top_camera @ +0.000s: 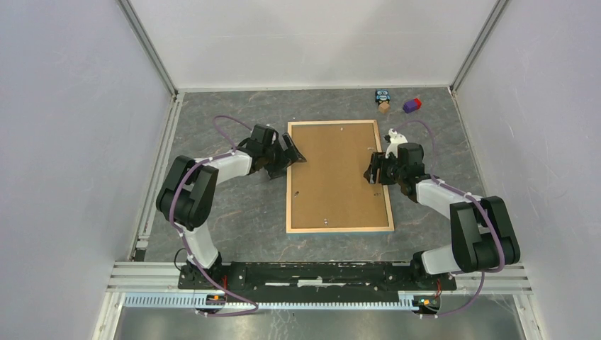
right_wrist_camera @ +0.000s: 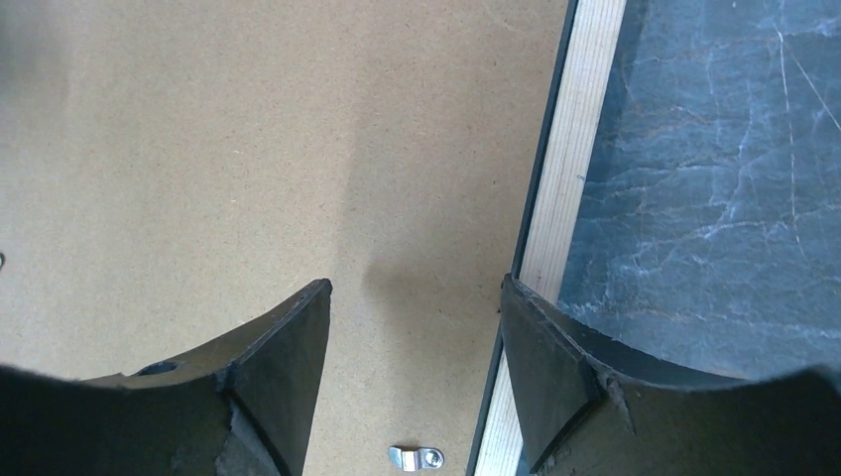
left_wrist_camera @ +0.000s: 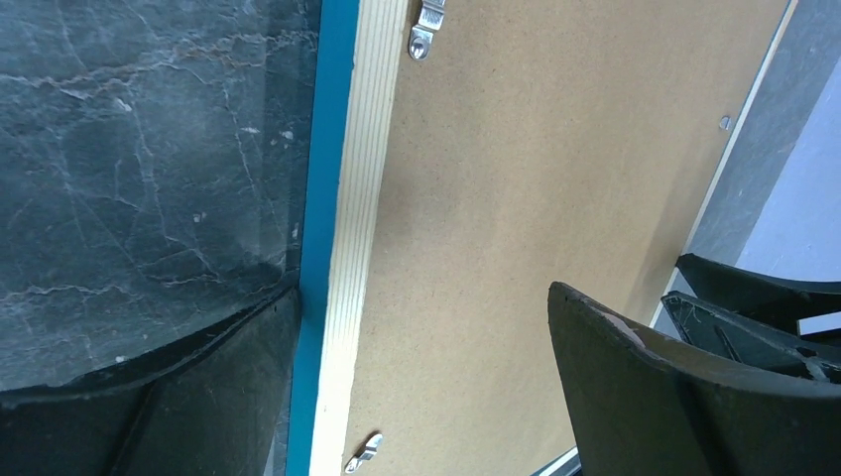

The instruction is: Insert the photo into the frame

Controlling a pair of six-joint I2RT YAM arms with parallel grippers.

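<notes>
Above the black base bar (top_camera: 312, 273), the left arm (top_camera: 193, 195) and right arm (top_camera: 471, 227) are alike: bulky black joint housings, white links, a purple cable (top_camera: 227, 117) looped along each. The fingers (left_wrist_camera: 645, 397) are matt black wedges with chipped edges. Below the bar sit small orange spots (top_camera: 212, 299), perhaps lights.

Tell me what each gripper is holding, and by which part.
Nothing is held. The left gripper and right gripper both stand open, the left straddling a side rail of the frame lying face down, the right with one finger over the opposite rail and the other over the brown back board.

The frame (top_camera: 340, 229) is laid flat, face down, at the middle of the worktop (top_camera: 234, 205), pale wood back upward, blue shown along its side
</notes>
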